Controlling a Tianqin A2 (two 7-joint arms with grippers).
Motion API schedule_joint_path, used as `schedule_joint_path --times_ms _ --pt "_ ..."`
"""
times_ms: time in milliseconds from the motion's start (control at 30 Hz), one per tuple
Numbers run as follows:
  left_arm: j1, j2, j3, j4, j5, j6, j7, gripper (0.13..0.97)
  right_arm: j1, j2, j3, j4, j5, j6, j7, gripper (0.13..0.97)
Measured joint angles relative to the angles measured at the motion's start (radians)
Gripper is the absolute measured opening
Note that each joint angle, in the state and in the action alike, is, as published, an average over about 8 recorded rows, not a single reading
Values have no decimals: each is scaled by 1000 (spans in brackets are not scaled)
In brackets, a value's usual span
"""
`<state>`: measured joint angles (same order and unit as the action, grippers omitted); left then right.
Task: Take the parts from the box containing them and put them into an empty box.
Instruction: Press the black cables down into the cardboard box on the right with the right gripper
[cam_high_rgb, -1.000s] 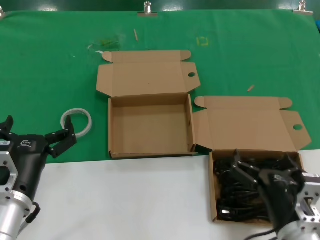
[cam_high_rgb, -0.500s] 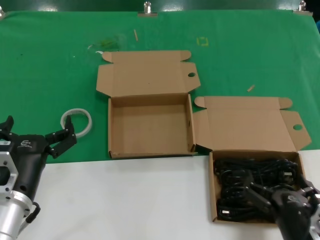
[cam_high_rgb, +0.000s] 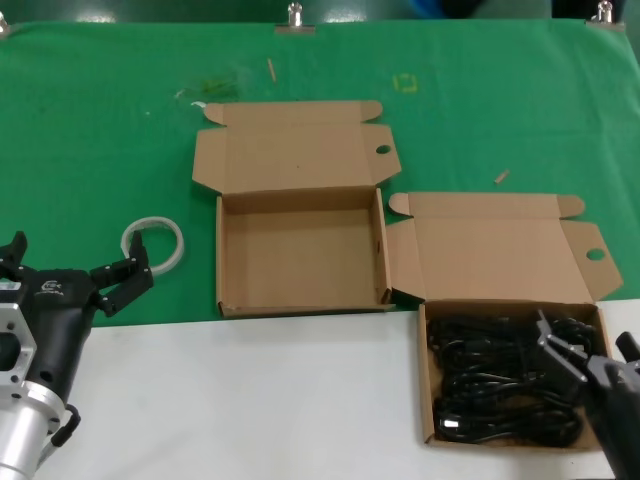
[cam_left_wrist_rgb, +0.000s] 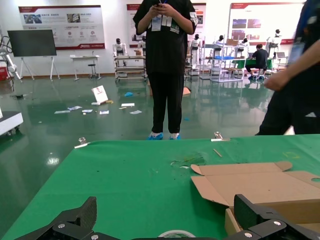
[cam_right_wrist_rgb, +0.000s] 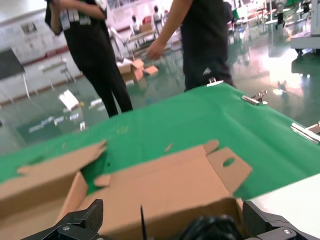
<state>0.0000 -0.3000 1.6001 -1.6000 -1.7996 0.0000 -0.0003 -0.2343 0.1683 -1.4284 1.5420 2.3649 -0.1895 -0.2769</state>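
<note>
The empty box stands open at the middle, its narrow-winged lid laid back. The box containing the parts is at the front right, its wide-winged lid open. Black coiled cords fill it. My right gripper is open and empty over that box's back right corner, just above the cords. In the right wrist view the gripper spans the cords, with the lid beyond. My left gripper is parked open at the front left, also shown in its wrist view.
A white tape ring lies on the green mat just past my left gripper. The white table front runs below both boxes. Small scraps lie on the mat at the back. People stand beyond the table's far edge.
My right gripper has drawn back from over the cords toward the box's right edge, holding nothing. The left arm and both boxes have not moved.
</note>
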Motion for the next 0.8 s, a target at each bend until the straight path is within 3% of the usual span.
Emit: schedule_joint_path --times_ms 167,300,533,800 --pt "0 0 0 0 0 0 0 966 43 -1 24 -68 192 -67 -158 966" --pt "0 0 0 0 0 0 0 966 67 -2 33 -107 256 -88 -216 966" --pt "0 0 0 0 0 0 0 966 71 -4 18 -141 249 -84 -219 966" --pt "0 0 0 0 0 0 0 966 69 -6 -13 -168 162 -70 -132 966"
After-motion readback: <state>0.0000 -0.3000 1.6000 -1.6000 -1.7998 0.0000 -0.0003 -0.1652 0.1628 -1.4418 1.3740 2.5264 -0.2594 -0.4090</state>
